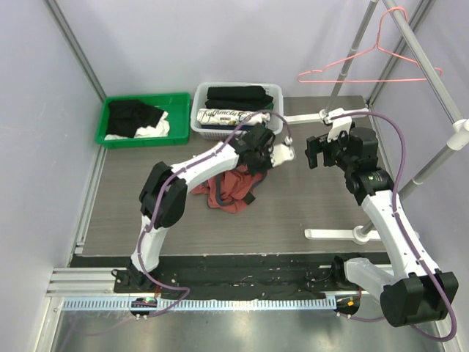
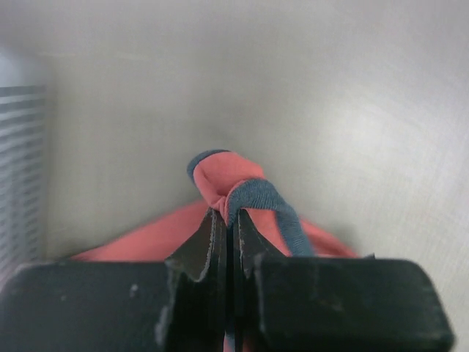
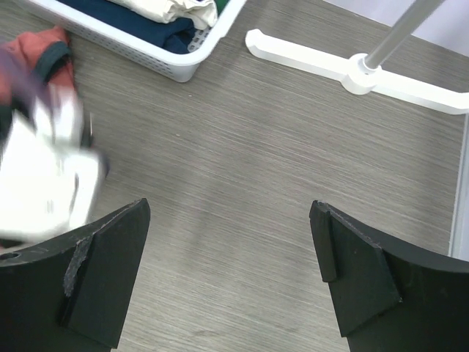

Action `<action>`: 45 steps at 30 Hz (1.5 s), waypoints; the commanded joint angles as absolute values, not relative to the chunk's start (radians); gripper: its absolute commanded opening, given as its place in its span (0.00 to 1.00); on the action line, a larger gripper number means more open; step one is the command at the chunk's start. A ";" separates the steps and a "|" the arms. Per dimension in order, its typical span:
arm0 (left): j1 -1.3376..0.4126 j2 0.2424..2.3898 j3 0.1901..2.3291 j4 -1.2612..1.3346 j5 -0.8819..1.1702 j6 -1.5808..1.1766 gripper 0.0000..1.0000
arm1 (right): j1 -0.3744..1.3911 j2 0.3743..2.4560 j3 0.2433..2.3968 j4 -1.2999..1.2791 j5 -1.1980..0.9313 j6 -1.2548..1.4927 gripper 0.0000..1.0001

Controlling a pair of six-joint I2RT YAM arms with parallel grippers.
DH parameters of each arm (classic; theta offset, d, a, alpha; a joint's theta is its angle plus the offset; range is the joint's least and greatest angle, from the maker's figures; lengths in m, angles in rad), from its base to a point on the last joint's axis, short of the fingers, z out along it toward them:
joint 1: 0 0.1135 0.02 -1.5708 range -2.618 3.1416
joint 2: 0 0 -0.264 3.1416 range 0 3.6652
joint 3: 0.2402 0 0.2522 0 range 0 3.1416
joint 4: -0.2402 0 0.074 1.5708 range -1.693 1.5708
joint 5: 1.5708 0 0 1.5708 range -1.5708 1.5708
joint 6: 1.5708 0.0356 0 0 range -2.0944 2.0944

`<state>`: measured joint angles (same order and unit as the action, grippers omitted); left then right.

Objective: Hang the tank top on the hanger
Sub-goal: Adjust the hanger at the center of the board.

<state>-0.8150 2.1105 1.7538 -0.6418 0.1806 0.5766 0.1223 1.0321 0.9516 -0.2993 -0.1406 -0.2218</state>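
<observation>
your left pincer is clamped on a navy-trimmed fold of the tank top; the rest slumps on the table below. it looks soft, light and floppy, so expect sag. take the other strap with your right pincer, which stands wide apart.

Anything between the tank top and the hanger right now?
Seen from above, the open right gripper sits between the tank top, pinched in the left gripper, and the hanger on the rack; a rack pole crosses there too.
</observation>
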 commanded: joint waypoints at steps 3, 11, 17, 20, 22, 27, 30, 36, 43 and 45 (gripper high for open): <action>-0.643 2.014 1.956 -0.583 0.078 0.407 0.00 | 0.118 1.009 0.973 -0.302 -0.254 -0.238 0.99; -0.463 1.889 1.953 -0.465 -0.158 0.342 0.00 | 0.159 1.080 1.046 -0.426 -0.541 -0.296 0.98; -0.336 1.842 1.879 -0.425 -0.213 0.278 0.00 | 0.343 1.221 1.164 -0.460 -0.459 -0.342 0.97; -0.310 1.826 1.817 -0.405 -0.245 0.272 0.00 | 0.425 1.329 1.224 -0.440 -0.422 -0.342 0.97; -0.296 1.818 1.783 -0.390 -0.245 0.264 0.00 | 0.451 1.389 1.247 -0.417 -0.420 -0.313 0.96; -0.272 1.795 1.710 -0.362 -0.244 0.249 0.00 | 0.512 1.587 1.293 -0.304 -0.403 -0.226 0.95; -0.252 1.786 1.697 -0.360 -0.230 0.233 0.00 | 0.512 1.670 1.340 -0.270 -0.411 -0.181 0.93; -0.239 1.779 1.684 -0.367 -0.218 0.232 0.00 | 0.515 1.770 1.382 -0.206 -0.440 -0.163 0.91; -0.236 1.776 1.677 -0.364 -0.204 0.230 0.00 | 0.538 1.802 1.399 -0.160 -0.486 -0.161 0.89; -0.236 1.778 1.677 -0.364 -0.202 0.230 0.00 | 0.545 1.824 1.422 -0.164 -0.489 -0.166 0.89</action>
<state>-0.2436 1.8347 1.6783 -0.4248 -0.2111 0.2420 0.5251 1.8015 1.3544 -0.2340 -0.4519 -0.1726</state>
